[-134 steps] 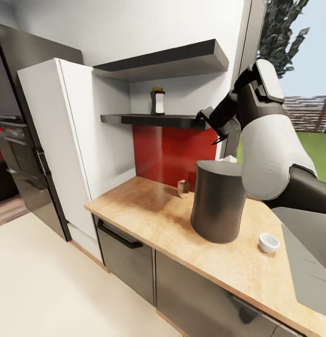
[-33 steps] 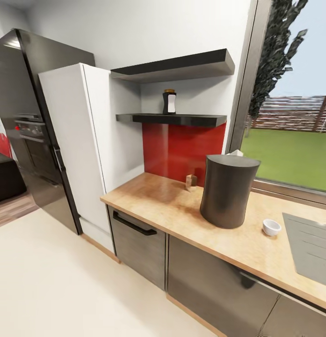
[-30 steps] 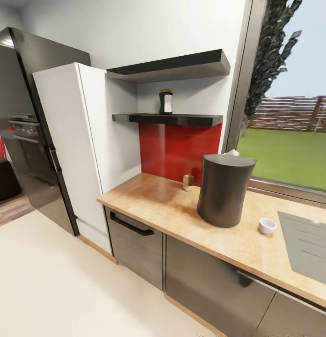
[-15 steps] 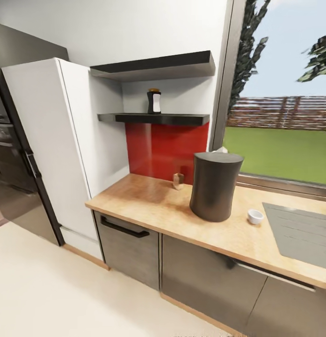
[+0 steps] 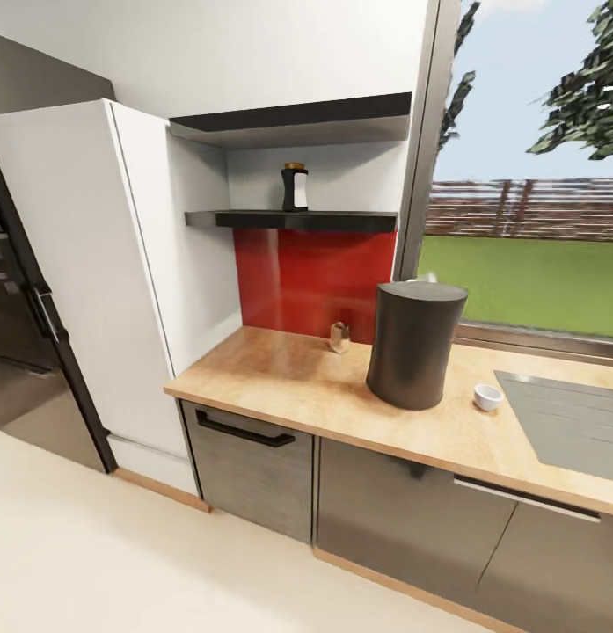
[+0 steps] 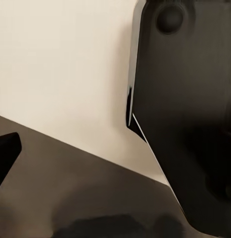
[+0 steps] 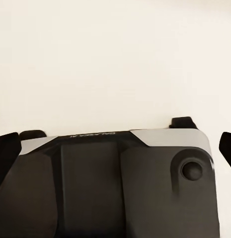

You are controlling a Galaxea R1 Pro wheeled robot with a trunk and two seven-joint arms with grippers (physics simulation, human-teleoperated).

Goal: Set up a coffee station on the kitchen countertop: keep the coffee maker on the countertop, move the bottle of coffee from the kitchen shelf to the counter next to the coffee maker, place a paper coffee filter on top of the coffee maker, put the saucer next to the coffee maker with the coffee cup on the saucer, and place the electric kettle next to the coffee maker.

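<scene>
1. The bottle of coffee [image 5: 295, 186] stands upright on the lower kitchen shelf [image 5: 293, 220], against the white wall and under a second, upper shelf [image 5: 293, 119]. It is dark with a pale label and a brownish cap; the label's print is too small to read.
2. Below the shelf, a red backsplash [image 5: 315, 281] runs down to the wooden tabletop [image 5: 315, 391].
3. On the tabletop a tall dark cylinder [image 5: 415, 345] stands upright, well apart from the bottle above. Whether this is the coffee maker or the kettle cannot be told. A bit of something white [image 5: 422, 279] peeks over its far rim, mostly hidden.
4. Just beside the cylinder, toward the sink, sits a small white cup [image 5: 488, 397]. No saucer can be made out under it.
5. A small brownish object [image 5: 339, 337] stands near the backsplash, too small to identify.
6. The grey sink area [image 5: 565, 422] is cut off at the picture's edge.
7. In the left wrist view, a dark fingertip [image 6: 6, 151] of the left hand shows at the edge, over a dark robot panel [image 6: 190, 114] and pale floor; whether the hand is spread or pressed together cannot be told.
8. In the right wrist view, the right hand [image 7: 115, 148] has dark fingertips [image 7: 7, 148] at both edges, spread wide, holding nothing.
</scene>
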